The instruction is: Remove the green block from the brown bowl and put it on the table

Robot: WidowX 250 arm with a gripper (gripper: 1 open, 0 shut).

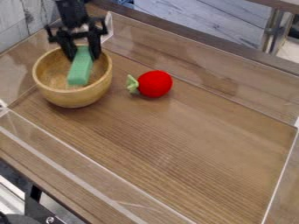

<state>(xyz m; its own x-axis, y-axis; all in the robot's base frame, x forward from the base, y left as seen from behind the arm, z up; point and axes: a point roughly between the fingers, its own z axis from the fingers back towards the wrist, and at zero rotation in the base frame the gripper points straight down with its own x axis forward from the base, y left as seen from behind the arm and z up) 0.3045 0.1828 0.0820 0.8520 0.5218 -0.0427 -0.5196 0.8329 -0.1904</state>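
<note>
The hand (79, 48) pinches the green block (82, 68) at its top, hanging it over the brown bowl (70, 83) on the counter (176, 140); no writing is legible.

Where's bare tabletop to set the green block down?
Wide bare wood-grain table runs from the round tan wooden bowl and red round toy fruit down to the near clear wall. Crowded only top-left, where the gripper holds the flat light green block over the bowl.

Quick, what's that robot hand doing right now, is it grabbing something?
Hand: closed on the green block, holding it above the brown bowl.
</note>
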